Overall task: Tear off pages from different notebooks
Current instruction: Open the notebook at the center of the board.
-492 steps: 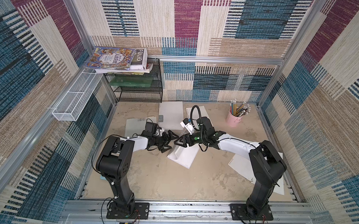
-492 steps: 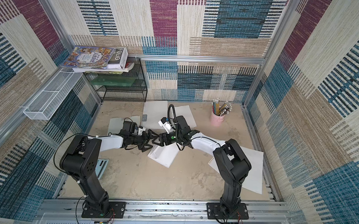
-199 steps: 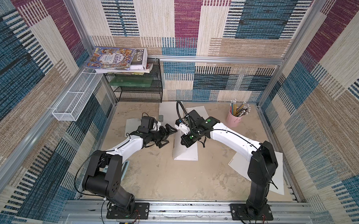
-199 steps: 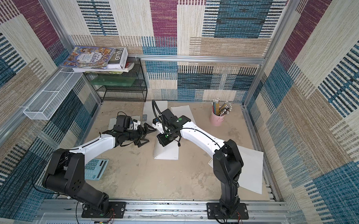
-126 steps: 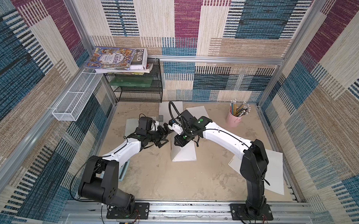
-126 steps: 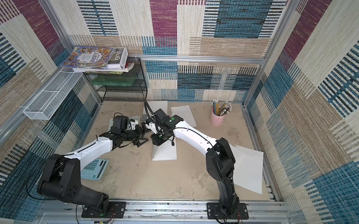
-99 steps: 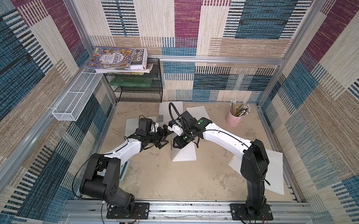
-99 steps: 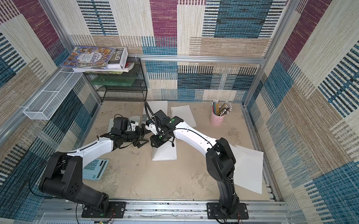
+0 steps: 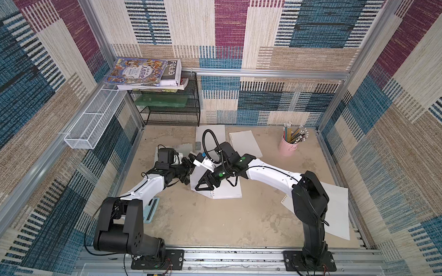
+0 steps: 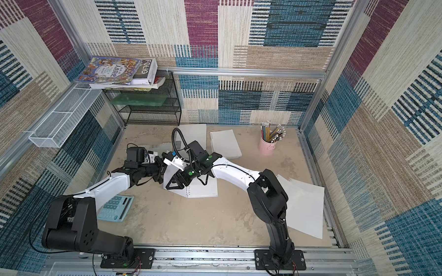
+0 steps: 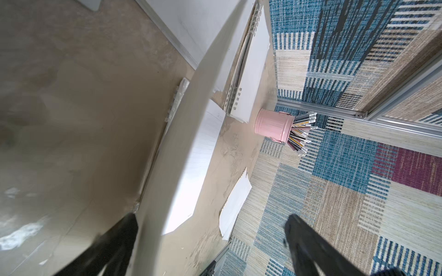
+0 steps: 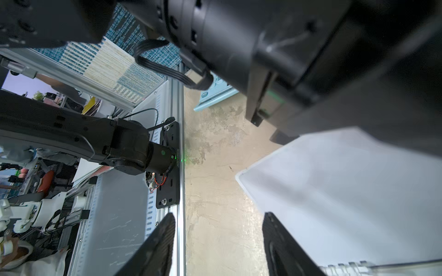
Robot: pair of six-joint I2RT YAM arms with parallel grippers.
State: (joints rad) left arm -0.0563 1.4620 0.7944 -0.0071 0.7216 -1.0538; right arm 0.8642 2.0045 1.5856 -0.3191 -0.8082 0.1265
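An open spiral notebook [image 9: 227, 192] [image 10: 204, 190] lies mid-table, with one white sheet [image 9: 196, 179] raised on its left side. My left gripper [image 9: 187, 171] [image 10: 159, 174] is wide open at that raised sheet. In the left wrist view the sheet's edge [image 11: 177, 153] runs between the fingers [image 11: 112, 246], which do not pinch it. My right gripper [image 9: 204, 185] [image 10: 175, 184] hangs well above the notebook, open and empty [image 12: 218, 246]. One of its fingers [image 12: 282, 248] is in front of the white page [image 12: 346, 191]. Loose torn pages [image 9: 337, 213] [image 10: 306, 206] lie at the right.
More notebooks [image 9: 245, 143] [image 9: 211, 133] [image 9: 182, 149] lie at the back. A pink pencil cup [image 9: 288, 146] stands back right and a light-blue calculator [image 10: 114, 208] front left. A black wire rack [image 9: 170, 108] with books fills the back-left corner, beside a white mesh basket [image 9: 92, 122].
My right gripper has closed and is opening again, and has shifted left over the notebook. The left arm has drawn back slightly, still open.
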